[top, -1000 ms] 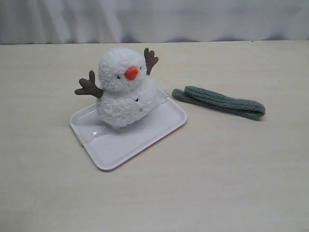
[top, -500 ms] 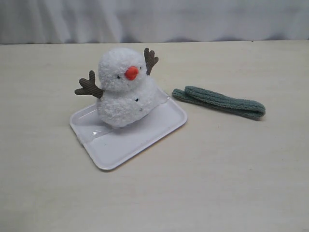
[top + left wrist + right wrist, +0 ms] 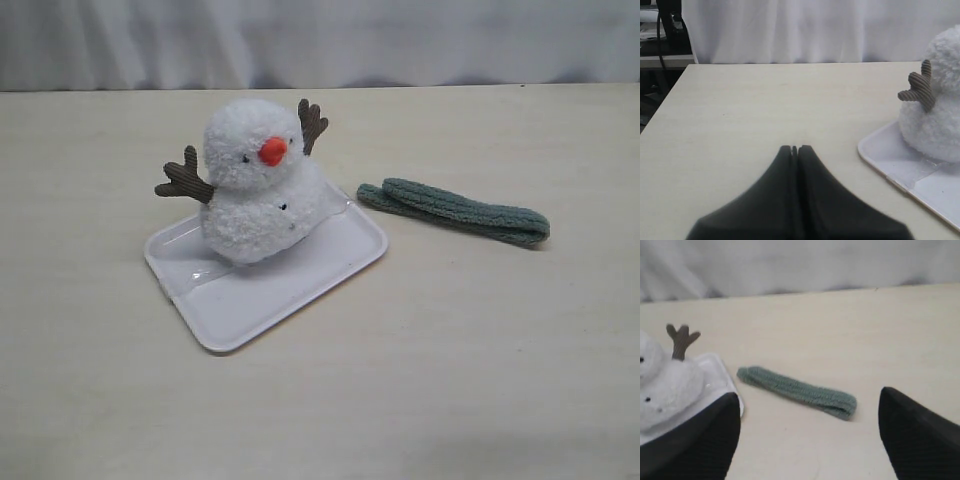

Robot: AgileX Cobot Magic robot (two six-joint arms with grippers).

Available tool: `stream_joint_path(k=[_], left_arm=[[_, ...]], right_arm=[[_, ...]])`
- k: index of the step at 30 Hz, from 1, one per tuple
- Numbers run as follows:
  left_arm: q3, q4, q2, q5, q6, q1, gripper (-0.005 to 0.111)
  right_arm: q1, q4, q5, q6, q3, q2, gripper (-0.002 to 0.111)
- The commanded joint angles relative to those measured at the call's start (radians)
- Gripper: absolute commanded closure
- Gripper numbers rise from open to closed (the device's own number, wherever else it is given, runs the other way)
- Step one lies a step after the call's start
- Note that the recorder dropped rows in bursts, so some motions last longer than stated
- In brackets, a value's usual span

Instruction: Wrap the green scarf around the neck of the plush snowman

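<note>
The plush snowman (image 3: 258,180) stands on a white tray (image 3: 300,285), white and fluffy with an orange nose and brown twig arms; it also shows in the left wrist view as the snowman (image 3: 935,115) and in the right wrist view as the snowman (image 3: 662,385). The green scarf (image 3: 455,211) lies folded on the table to its right, apart from the tray. My right gripper (image 3: 809,397) hovers short of the scarf (image 3: 797,390), open wide and empty. My left gripper (image 3: 794,148) is shut on nothing, some way from the tray (image 3: 885,155). Neither gripper appears in the exterior view.
A pale wooden table (image 3: 480,360) carries everything. A white curtain (image 3: 320,40) hangs behind its far edge. In the left wrist view the table's edge (image 3: 665,102) shows, with dark equipment (image 3: 670,25) beyond it.
None in the exterior view: snowman, tray and scarf lie as before.
</note>
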Motion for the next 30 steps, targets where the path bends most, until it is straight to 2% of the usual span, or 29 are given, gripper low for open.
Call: stream_joint_path(k=[1, 7, 14, 22, 26, 30], left_arm=[[0.002, -0.002, -0.003, -0.011, -0.006, 0.002, 0.107], [0.002, -0.002, -0.003, -0.011, -0.006, 0.002, 0.107], [0.002, -0.002, -0.003, -0.011, -0.006, 0.002, 0.107], [0.002, -0.002, -0.003, -0.011, -0.006, 0.002, 0.107], [0.002, -0.002, -0.003, -0.011, -0.006, 0.002, 0.107], [0.002, -0.002, -0.003, -0.011, -0.006, 0.002, 0.107]], right_arm=[[0.002, 0.078, 0.006, -0.126, -0.035, 0.238, 0.037], [0.002, 0.065, -0.024, -0.239, -0.105, 0.552, 0.037], [0.002, -0.162, -0.089, -0.247, -0.177, 0.809, 0.037], [0.002, -0.240, -0.261, -0.358, -0.190, 0.948, 0.041], [0.002, -0.353, -0.288, -0.358, -0.190, 0.991, 0.041], [0.002, -0.380, -0.303, -0.396, -0.190, 1.016, 0.041]])
